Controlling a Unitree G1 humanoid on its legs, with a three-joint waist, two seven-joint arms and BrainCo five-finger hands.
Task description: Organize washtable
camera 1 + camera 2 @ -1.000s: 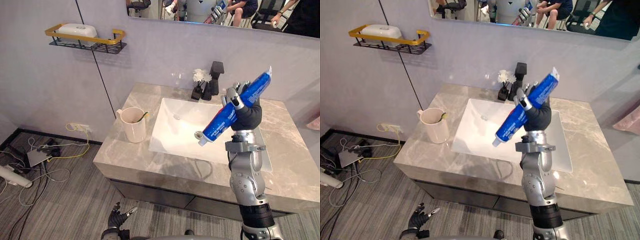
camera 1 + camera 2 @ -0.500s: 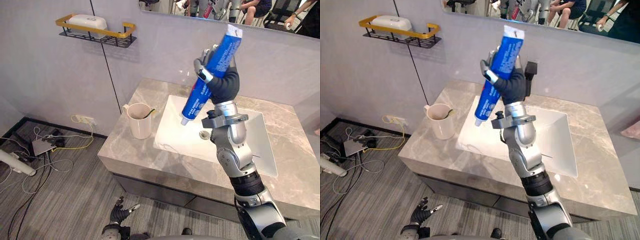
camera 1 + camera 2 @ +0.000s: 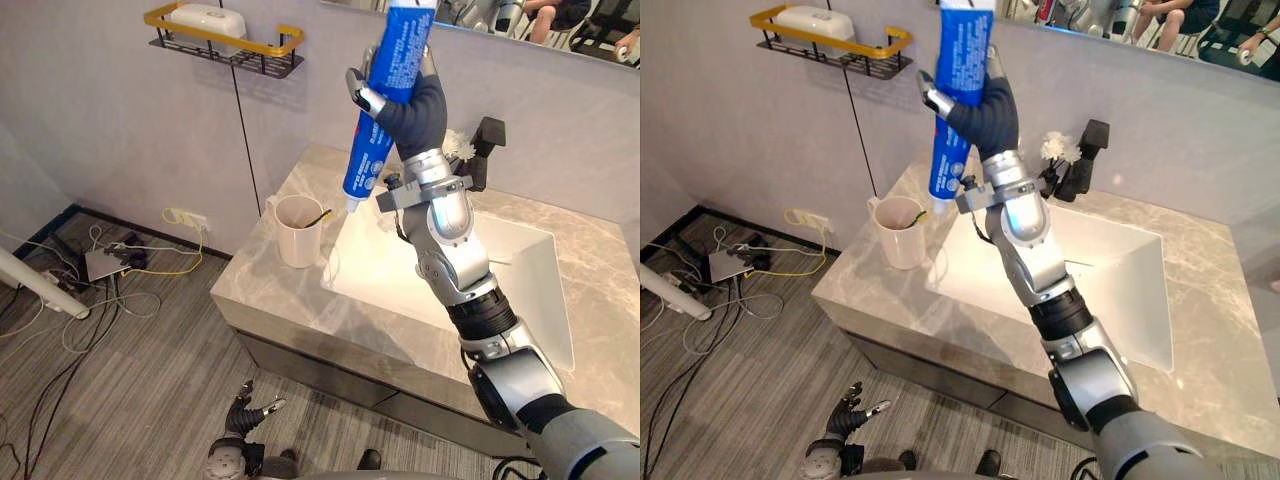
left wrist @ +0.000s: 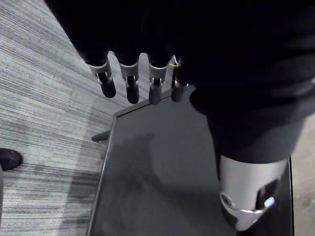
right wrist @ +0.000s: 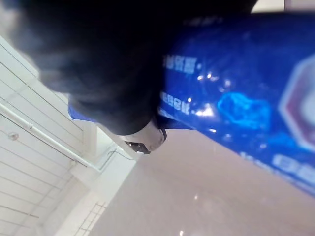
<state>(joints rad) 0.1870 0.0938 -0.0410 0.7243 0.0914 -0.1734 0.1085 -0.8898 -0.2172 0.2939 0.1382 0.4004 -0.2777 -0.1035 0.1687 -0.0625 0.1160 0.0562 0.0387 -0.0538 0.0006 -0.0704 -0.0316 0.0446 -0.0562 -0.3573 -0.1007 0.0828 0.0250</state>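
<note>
Left eye view: the tube (image 3: 370, 155) stands almost upright in the air, cap down and flat crimped end up by the mirror (image 3: 520, 15), leaning a little. The right hand (image 3: 415, 108) is curled round its upper half, thumb across the front and fingers behind. The cap hangs just beside the cup (image 3: 298, 230), which stands on the marble counter (image 3: 262, 292) left of the white basin (image 3: 440, 290). A black tap (image 3: 487, 160) rises behind the basin, and a wall shelf (image 3: 225, 45) hangs at upper left.

Right eye view: the same tube (image 3: 945, 160) hangs cap-down above the cup (image 3: 902, 232), though I cannot tell whether the cap is over it or beside it.

Left wrist view: the left hand (image 4: 129, 86) hangs low, fingers straight and relaxed, holding nothing, over the grey striped floor (image 4: 39, 113).

Right wrist view: the blue tube (image 5: 236, 98) lies against the hand's dark cover (image 5: 98, 64).
</note>
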